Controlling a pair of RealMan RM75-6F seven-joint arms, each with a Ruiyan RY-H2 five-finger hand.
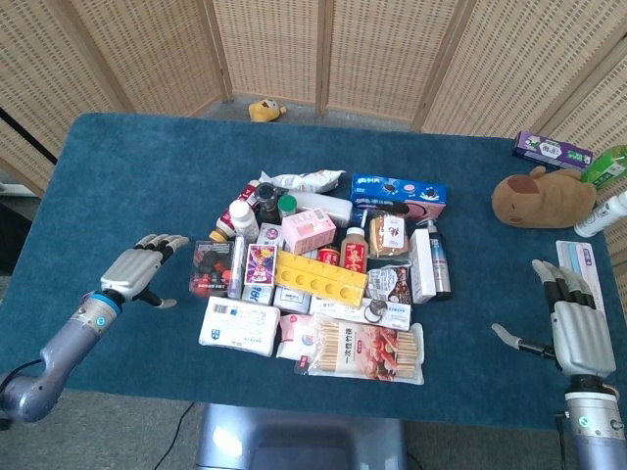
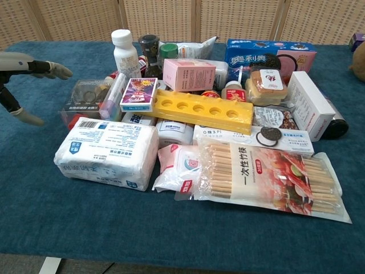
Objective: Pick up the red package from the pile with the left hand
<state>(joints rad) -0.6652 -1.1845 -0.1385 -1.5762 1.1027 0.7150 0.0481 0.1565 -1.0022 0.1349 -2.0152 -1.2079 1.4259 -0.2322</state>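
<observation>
A red and black package in clear wrap (image 1: 208,268) lies at the left edge of the pile; the chest view shows it as a see-through box (image 2: 85,100) beside a purple card box (image 2: 138,93). My left hand (image 1: 138,268) hovers open just left of it, fingers stretched toward the pile and holding nothing. The chest view catches that left hand (image 2: 23,67) at its left edge. A chopstick pack with red print (image 1: 367,350) lies at the pile's front. My right hand (image 1: 574,324) stays open near the table's right front edge, far from the pile.
The pile holds a white tissue pack (image 1: 239,326), a yellow holed tray (image 1: 320,276), a blue cookie box (image 1: 398,189), and bottles. A brown plush (image 1: 542,196), a purple box (image 1: 552,150) and a green bottle (image 1: 607,166) sit at the far right. Folding screens stand behind.
</observation>
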